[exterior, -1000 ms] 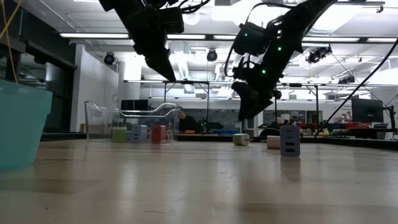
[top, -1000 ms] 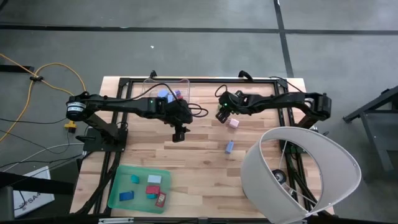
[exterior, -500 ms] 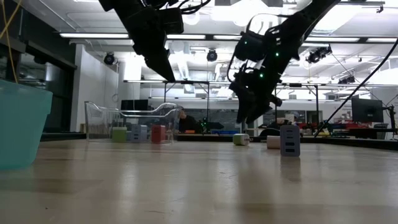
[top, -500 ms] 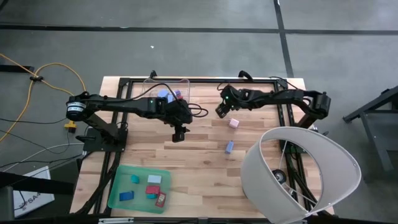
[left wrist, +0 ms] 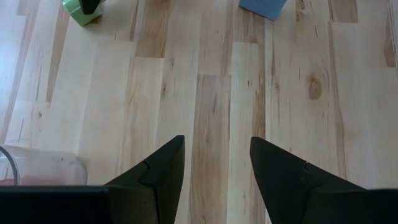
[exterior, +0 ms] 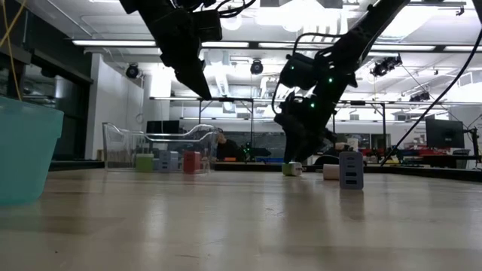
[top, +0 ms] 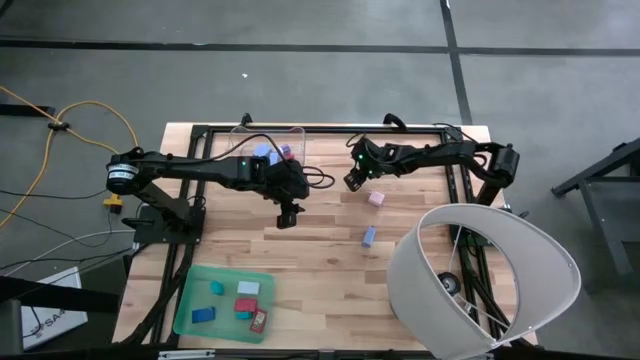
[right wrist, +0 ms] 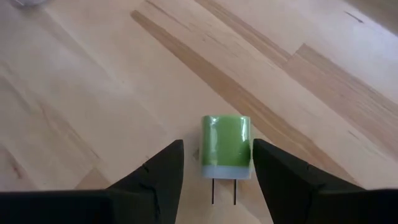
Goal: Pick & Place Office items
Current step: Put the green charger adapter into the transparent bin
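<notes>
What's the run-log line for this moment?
right hand: open, astride green plug | left hand: open, empty, mid-table | clear bin: holds items

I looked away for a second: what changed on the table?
The right tool moved toward the table's far edge and dropped down around the green plug block, fingers open either side, not gripping. The left tool, pink block and blue block stayed put.

Pale wood table (right wrist: pixel 93 93), glossy green plug (right wrist: pixel 226 140)

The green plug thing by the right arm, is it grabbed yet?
Not yet. The green charger plug lies flat on the wooden table, between the open jaws of the right gripper, which are not touching it.
</notes>
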Robot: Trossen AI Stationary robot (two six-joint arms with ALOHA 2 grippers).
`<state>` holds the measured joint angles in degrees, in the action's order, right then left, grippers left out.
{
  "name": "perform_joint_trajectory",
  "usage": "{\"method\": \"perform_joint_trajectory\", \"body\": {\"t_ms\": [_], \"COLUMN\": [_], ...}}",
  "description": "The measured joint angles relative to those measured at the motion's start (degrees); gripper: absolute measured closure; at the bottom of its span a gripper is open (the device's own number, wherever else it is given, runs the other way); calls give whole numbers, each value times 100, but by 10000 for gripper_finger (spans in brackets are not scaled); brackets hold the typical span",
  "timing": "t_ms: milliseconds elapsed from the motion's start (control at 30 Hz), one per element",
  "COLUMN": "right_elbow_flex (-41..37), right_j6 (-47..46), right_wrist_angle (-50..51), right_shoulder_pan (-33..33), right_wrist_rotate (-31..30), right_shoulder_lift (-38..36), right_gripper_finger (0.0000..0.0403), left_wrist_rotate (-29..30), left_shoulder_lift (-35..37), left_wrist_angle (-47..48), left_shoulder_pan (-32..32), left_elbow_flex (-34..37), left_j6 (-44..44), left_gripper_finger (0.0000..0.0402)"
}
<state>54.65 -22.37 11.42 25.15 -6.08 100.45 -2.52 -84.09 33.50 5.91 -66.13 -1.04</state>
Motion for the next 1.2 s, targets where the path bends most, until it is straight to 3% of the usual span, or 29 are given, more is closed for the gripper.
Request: {"method": "perform_joint_trajectory", "body": {"t_ms": [1200], "right_elbow_flex": [0], "right_j6": [-35], "right_wrist_angle": [-92], "right_shoulder_pan": [-76], "right_wrist_rotate": [-192], "right_shoulder_lift": [218], "right_gripper_finger": [223], "left_wrist_rotate": [-36], "left_shoulder_lift": [-1], "left_wrist_angle": [101], "left_shoulder_pan": [2], "left_elbow_flex": [2], "left_j6": [68], "left_gripper_finger": [224]}}
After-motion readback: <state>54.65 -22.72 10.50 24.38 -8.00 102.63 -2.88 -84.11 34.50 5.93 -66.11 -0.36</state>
